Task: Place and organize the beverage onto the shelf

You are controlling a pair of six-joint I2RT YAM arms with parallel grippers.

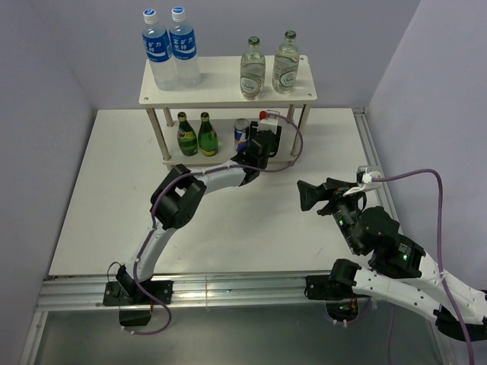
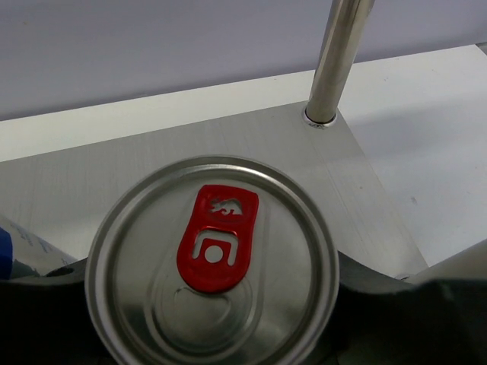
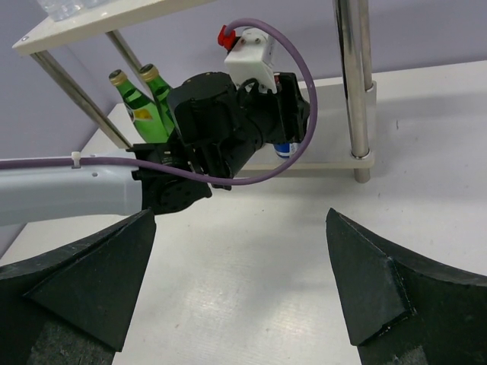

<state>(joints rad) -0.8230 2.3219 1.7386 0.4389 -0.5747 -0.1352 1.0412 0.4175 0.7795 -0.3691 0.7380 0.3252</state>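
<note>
My left gripper (image 1: 261,146) reaches under the top board of the cream shelf (image 1: 221,85) and is shut on a slim silver can (image 2: 211,262). The left wrist view looks down on the can's lid and red pull tab, over the right part of the lower board (image 2: 152,163), near a silver leg (image 2: 338,61). Dark fingers (image 2: 415,319) flank the can. A second silver-blue can (image 1: 242,133) stands just left of it. Two dark green bottles (image 1: 196,135) stand on the lower board's left. Two clear glass bottles (image 1: 268,67) stand on the top board. My right gripper (image 1: 313,196) hovers open and empty over the table.
Two tall plastic water bottles (image 1: 171,47) with blue labels stand at the top board's left end. The left arm's purple cable (image 3: 297,114) loops beside the shelf's right legs (image 3: 356,84). White tabletop (image 3: 251,289) lies under the right gripper (image 3: 240,217). Walls close in on three sides.
</note>
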